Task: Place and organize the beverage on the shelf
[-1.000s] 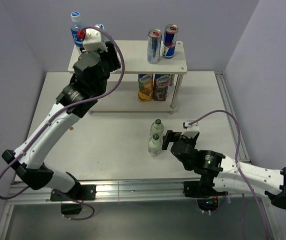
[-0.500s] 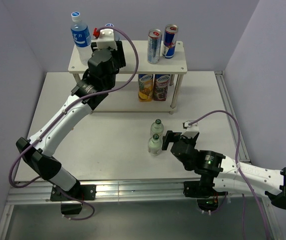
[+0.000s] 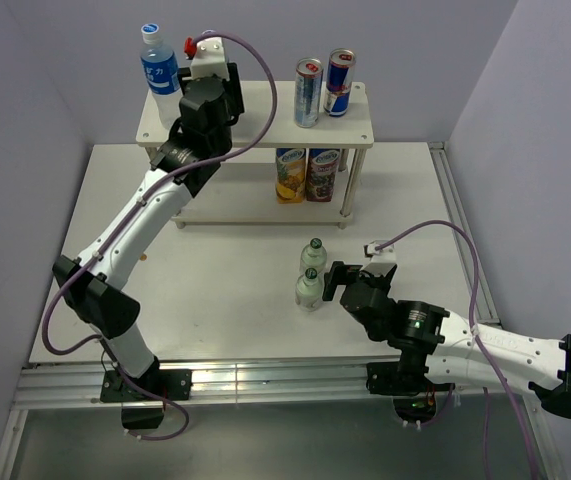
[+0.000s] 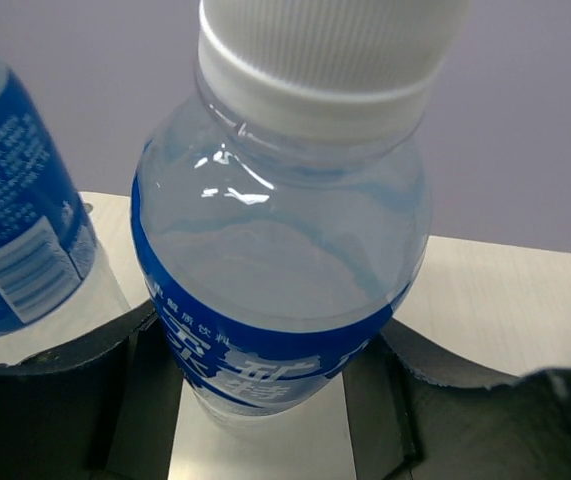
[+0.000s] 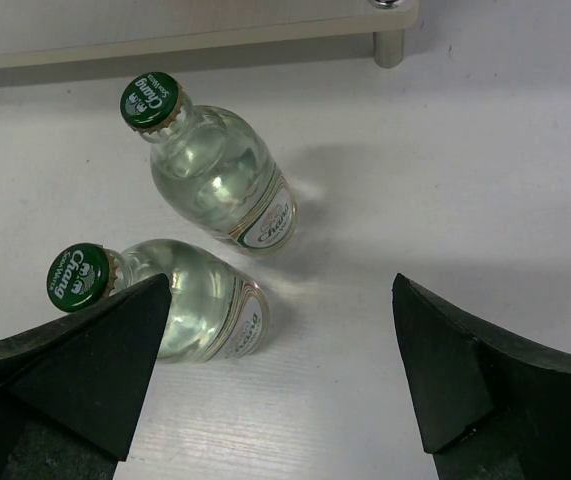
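Left pincer (image 4: 265, 400) has moved back over the shelf's (image 3: 265, 125) top board this past second, clamped on a water bottle (image 4: 285, 270) just beside another blue bottle (image 3: 159, 65), so it looks nearly placed. Right pincer (image 5: 280, 370) hangs open by two glass bottles (image 5: 220, 190) on the worktop (image 3: 235, 290).

Left arm (image 3: 125, 235) and right arm (image 3: 495, 350) of glossy white tubular link shells, joined by bulky black cylindrical joint housings. Thin purple cable (image 3: 270, 100) looping loose along each. Small white boxy camera housing (image 3: 210, 68) at the left wrist, red tab (image 3: 190, 46) beside it. Tiny green light (image 3: 414, 321) on a black right-arm joint. Left gripper (image 4: 270, 340) and right gripper (image 5: 280, 295) with matte black, wedge-shaped fingers (image 5: 75, 380).
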`<state>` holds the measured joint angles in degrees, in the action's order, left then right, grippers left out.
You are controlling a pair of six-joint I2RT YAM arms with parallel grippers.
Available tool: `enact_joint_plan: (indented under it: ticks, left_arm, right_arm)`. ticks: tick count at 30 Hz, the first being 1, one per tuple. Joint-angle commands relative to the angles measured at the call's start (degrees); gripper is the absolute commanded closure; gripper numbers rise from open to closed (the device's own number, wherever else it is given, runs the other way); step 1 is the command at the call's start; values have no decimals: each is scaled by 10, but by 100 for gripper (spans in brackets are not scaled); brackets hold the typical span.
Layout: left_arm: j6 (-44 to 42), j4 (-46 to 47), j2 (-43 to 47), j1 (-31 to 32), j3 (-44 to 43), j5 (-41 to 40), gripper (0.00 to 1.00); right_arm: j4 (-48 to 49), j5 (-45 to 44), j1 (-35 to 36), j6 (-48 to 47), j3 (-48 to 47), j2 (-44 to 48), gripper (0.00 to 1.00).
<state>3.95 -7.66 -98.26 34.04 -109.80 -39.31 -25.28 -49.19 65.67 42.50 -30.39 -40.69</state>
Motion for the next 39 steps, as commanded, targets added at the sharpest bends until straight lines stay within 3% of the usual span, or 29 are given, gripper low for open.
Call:
enact_joint_plan:
  ticks: [1, 3, 5, 6, 10, 15, 27, 35, 36, 39]
  left_arm:
    - [5, 48, 28, -19, 4, -19, 98]
    - [12, 51, 37, -27, 20, -13, 95]
    - [12, 53, 41, -28, 28, -5, 82]
    - [11, 53, 43, -29, 34, -3, 67]
    - [11, 49, 44, -30, 40, -5, 38]
    - [19, 41, 47, -29, 43, 2, 19]
    - [56, 16, 76, -28, 69, 15, 14]
    - [85, 2, 141, -13, 156, 31, 8]
    - [84, 2, 147, -7, 164, 22, 3]
    - [81, -1, 168, 19, 197, -2, 2]
  right_arm:
    - [20, -9, 2, 0, 5, -3, 2]
    - [19, -11, 2, 1, 4, -5, 2]
    - [19, -12, 3, 1, 4, -7, 2]
    - [19, -13, 2, 2, 4, -9, 2]
    - [18, -13, 3, 3, 4, -10, 2]
    - [15, -13, 3, 3, 2, -12, 2]
    - [15, -15, 3, 6, 2, -13, 2]
    - [17, -16, 2, 5, 5, -4, 2]
    - [18, -14, 2, 4, 5, -3, 2]
    - [17, -14, 3, 4, 5, -2, 2]
